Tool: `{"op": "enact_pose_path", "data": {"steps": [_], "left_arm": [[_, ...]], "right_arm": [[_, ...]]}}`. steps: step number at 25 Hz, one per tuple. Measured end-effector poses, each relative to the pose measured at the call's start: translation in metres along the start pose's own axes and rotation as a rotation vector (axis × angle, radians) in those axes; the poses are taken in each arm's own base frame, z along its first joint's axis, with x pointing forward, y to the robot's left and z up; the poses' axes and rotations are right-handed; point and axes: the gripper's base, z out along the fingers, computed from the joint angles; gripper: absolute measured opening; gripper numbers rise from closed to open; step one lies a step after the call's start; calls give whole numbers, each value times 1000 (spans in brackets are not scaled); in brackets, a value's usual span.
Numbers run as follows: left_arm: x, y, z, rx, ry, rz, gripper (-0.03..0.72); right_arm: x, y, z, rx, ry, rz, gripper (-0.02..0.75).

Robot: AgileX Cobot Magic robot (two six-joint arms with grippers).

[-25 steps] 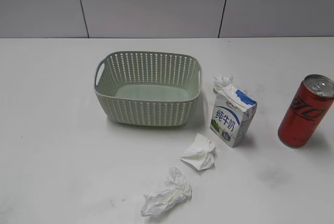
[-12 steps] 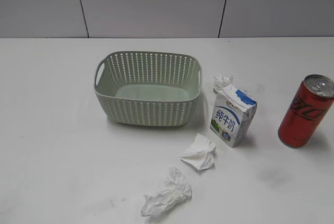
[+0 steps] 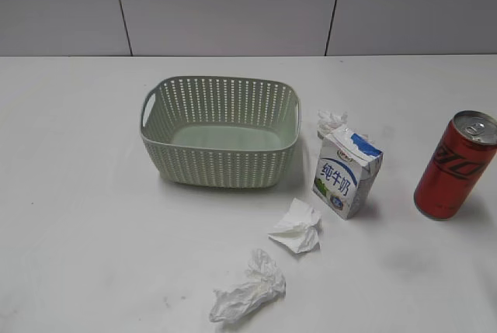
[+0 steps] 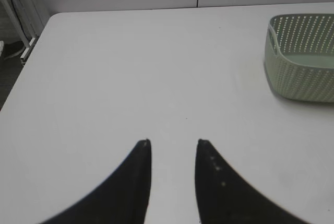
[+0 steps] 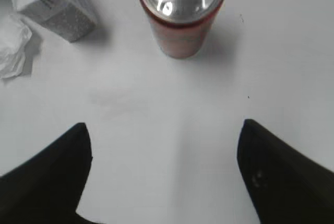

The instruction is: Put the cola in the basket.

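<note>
Nothing is moving versus the earlier exterior frames. Tall slim red aluminium cola can point(image 3: 456, 165) is standing upright at the table's right, well apart from the pale sage-green slotted plastic basket point(image 3: 220, 132). Right gripper point(image 5: 164, 148) is hovering spread wide before it; left gripper point(image 4: 174, 143) is sitting slightly parted, empty.
</note>
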Motion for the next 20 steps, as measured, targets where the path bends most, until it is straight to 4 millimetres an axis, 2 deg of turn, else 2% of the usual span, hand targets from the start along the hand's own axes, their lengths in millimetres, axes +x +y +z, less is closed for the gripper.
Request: {"op": "enact_pose_path", "data": {"steps": [5,11,15,20], "left_arm": [[0,0,0,0,0,0,232],[0,0,0,0,0,0,232],[0,0,0,0,0,0,232],[0,0,0,0,0,0,232]], "right_arm": [[-34,-3,34,9,44,11,665],[-65,-7,79,21,100,19,665],[-77,-10,108,28,148,18,665],[-82,-12,135,31,214,23,665]]}}
